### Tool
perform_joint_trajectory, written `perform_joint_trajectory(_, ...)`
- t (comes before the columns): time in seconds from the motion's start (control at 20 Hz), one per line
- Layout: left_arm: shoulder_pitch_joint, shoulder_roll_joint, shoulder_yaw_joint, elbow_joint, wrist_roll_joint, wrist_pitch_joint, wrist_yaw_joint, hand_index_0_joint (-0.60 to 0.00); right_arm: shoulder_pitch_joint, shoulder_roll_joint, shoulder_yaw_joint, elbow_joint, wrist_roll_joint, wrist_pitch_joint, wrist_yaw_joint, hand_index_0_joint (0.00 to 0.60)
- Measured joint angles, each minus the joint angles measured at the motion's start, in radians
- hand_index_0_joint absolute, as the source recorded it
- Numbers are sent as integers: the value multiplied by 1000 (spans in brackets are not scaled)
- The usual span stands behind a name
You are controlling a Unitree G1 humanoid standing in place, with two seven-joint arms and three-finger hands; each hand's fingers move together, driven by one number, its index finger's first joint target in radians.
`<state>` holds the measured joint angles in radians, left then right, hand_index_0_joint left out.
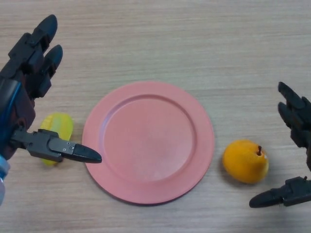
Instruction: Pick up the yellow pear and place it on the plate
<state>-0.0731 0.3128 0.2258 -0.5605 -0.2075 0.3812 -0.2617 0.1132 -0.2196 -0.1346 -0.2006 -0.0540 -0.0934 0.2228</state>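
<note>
Pink plate sits mid-table, nothing on it. Yellow-green object lies just left of the plate, partly hidden under the left hand's thumb. Left hand hangs over it, fingers straight and spread wide, holding nothing. The yellow pear lies right of the plate. Right hand at the right edge, spread wide, empty.

Left hand thumb is covering part of the yellow-green object; right hand is running off the frame's right edge.
</note>
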Motion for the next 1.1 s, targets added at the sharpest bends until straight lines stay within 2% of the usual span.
perform_joint_trajectory(0.1,1,-1,-1,-1,0,0,0,0,-23,0,1,108,-71,-104,-83,0)
perform_joint_trajectory(0.25,7,-1,0,-28,-1,1,0,0,-52,-5,29,243,-106,-190,-154,0)
perform_joint_trajectory(0.45,18,-1,3,-42,-2,5,0,0,-68,-5,83,341,-148,-231,-221,0)
perform_joint_trajectory(0.8,36,-10,9,-43,30,5,0,0,-127,4,153,490,-196,-282,-287,0)
perform_joint_trajectory(0.9,41,-16,21,-44,29,5,0,0,-136,5,155,522,-237,-285,-309,199)
perform_joint_trajectory(0.95,41,-19,29,-45,29,5,0,0,-136,5,155,525,-257,-285,-318,349)
perform_joint_trajectory(1.0,41,-19,29,-48,27,5,0,0,-136,5,154,525,-257,-284,-320,450)
perform_joint_trajectory(1.05,42,-19,29,-61,23,5,0,0,-135,3,154,519,-305,-278,-334,584)
perform_joint_trajectory(1.1,43,-19,32,-69,2,5,0,0,-134,0,155,499,-357,-253,-348,600)
